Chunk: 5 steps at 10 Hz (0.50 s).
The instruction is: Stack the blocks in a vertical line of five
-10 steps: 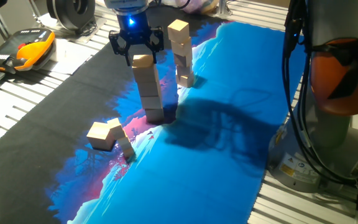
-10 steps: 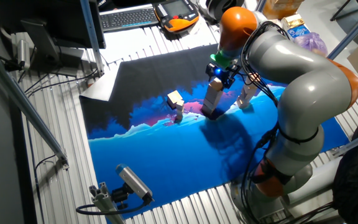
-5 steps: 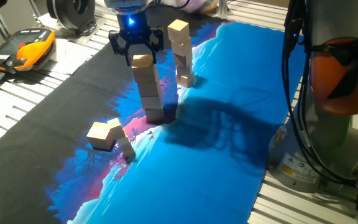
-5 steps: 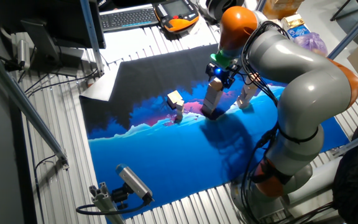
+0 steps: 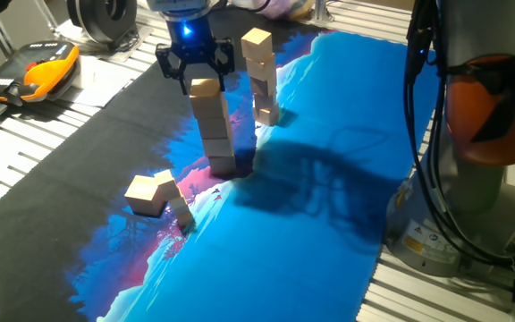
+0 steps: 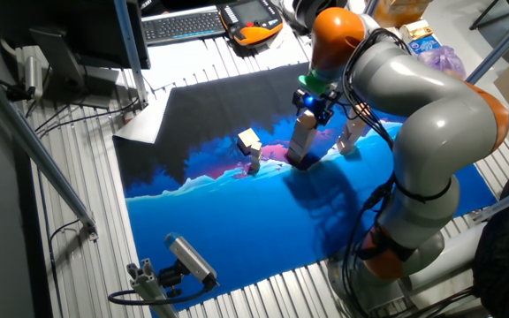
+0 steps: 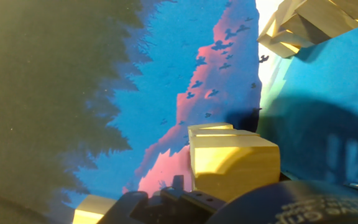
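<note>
A column of four tan blocks (image 5: 215, 130) stands mid-cloth, also visible in the other fixed view (image 6: 301, 141). My gripper (image 5: 202, 76) hovers at its top block (image 5: 206, 87), fingers spread wide on either side without touching it, so it is open. The hand view looks down on that top block (image 7: 229, 165). A second column of four blocks (image 5: 260, 76) stands just behind and to the right. Two loose blocks (image 5: 148, 193) lie together at the front left, with a darker one (image 5: 182, 216) beside them.
An orange-and-black handheld device (image 5: 43, 72) and a keyboard (image 6: 184, 25) lie off the cloth's far-left side. The arm's base and cables (image 5: 481, 134) stand at the right. The blue-and-black cloth (image 5: 329, 206) covers the slatted table. A small camera on a stand (image 6: 188, 256) sits near the cloth's edge.
</note>
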### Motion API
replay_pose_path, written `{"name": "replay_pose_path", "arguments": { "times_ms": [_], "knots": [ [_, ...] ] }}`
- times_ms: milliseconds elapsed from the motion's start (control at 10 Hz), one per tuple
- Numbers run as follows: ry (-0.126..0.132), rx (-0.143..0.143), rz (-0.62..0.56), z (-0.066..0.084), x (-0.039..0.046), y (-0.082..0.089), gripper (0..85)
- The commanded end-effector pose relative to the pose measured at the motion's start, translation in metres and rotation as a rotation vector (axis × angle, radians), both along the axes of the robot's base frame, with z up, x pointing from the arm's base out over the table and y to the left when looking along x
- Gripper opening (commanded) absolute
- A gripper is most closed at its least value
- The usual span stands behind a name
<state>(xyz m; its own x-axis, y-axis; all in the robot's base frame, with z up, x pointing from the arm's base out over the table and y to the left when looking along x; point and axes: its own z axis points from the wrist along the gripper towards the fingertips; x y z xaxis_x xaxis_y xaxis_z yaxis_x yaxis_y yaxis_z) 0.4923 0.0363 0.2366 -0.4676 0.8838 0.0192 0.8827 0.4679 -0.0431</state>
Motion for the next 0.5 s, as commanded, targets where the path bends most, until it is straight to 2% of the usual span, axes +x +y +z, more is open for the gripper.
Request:
{"name": "replay_pose_path", "arguments": {
  "times_ms": [0,100,400],
  "knots": [
    [-0.001,0.009,-0.002,0.0000,0.0001,-0.0001,68.0],
    [-0.003,0.018,-0.002,0.0000,0.0001,-0.0001,68.0],
    [-0.018,-0.014,0.001,0.0000,0.0001,-0.0001,68.0]
  ]
}}
